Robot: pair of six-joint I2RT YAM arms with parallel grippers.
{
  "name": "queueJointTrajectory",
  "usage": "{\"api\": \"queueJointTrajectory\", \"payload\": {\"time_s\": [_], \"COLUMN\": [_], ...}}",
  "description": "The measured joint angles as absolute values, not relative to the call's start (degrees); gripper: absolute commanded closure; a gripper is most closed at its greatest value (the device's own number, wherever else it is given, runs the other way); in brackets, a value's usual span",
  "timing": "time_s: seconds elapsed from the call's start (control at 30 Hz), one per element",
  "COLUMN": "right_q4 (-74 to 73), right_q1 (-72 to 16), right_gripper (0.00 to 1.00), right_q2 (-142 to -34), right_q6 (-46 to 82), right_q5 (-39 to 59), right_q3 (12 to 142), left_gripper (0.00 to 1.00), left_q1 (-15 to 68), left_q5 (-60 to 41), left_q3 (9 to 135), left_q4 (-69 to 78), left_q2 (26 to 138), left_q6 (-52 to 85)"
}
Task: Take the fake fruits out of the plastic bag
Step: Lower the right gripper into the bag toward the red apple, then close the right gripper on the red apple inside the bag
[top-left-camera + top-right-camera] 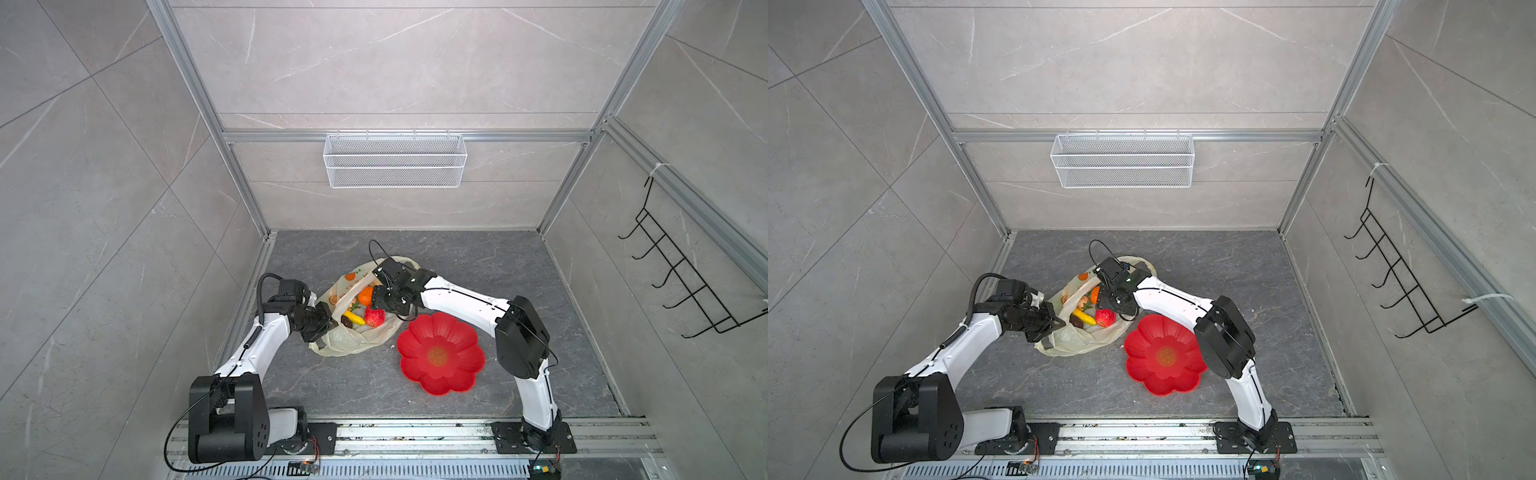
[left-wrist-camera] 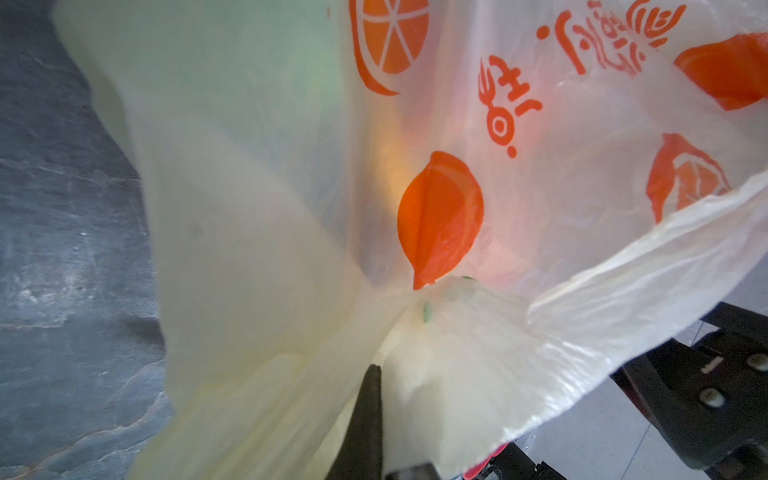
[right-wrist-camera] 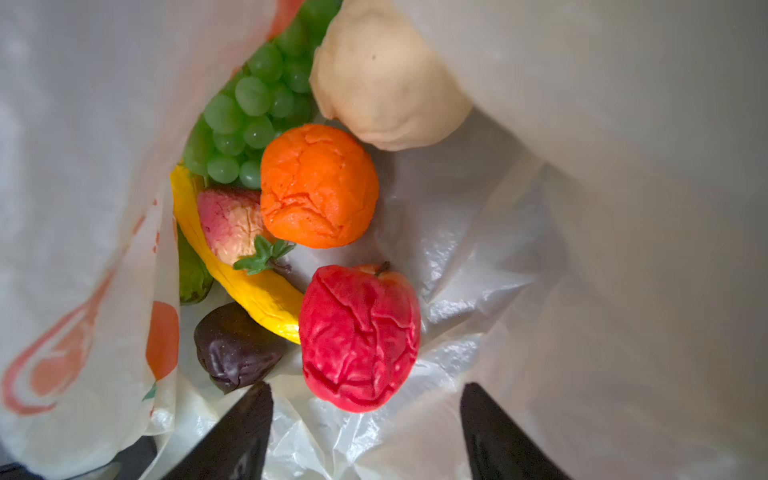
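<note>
The pale-yellow plastic bag (image 1: 353,338) lies open on the dark floor in both top views. My left gripper (image 2: 376,368) is shut on the bag's edge (image 2: 436,332) and holds its mouth up. My right gripper (image 3: 368,388) hangs open inside the mouth with nothing between its fingers. Just ahead of its fingertips lies the red apple (image 3: 359,336). Behind it sit the orange (image 3: 318,185), green grapes (image 3: 249,112), a cream fruit (image 3: 382,83), the yellow banana (image 3: 249,291), a strawberry (image 3: 228,220), a dark brown fruit (image 3: 237,349) and a green bumpy one (image 3: 193,274).
A red flower-shaped plate (image 1: 440,353) rests on the floor right of the bag, under my right forearm. A white wire basket (image 1: 395,160) hangs on the back wall. A black hook rack (image 1: 681,282) hangs on the right wall.
</note>
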State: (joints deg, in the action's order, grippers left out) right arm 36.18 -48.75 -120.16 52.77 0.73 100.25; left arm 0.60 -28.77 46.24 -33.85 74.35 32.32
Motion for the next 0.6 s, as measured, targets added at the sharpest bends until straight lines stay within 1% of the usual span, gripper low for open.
{"api": "queueJointTrajectory", "payload": {"time_s": [0.13,0.33,0.6], "right_q4": [36.27,37.12,42.44], "right_q1": [-48.27,-46.74,-45.50], "right_gripper": [0.19,0.20,0.18], "right_q2": [-122.74,-126.19,-131.44], "right_q6": [54.61,56.47,57.04], "right_q5": [4.08,6.57,9.30], "right_q3": [101.62,104.03,112.40], "left_gripper": [1.00,1.00,1.00], "left_q1": [0.60,0.60,0.60], "left_q5": [-28.84,-28.93,-29.08], "left_q3": [46.24,46.24,46.24], "left_q4": [-33.85,-33.85,-33.82], "left_q2": [74.35,74.35,74.35], "left_q6": [32.32,32.32,32.32]}}
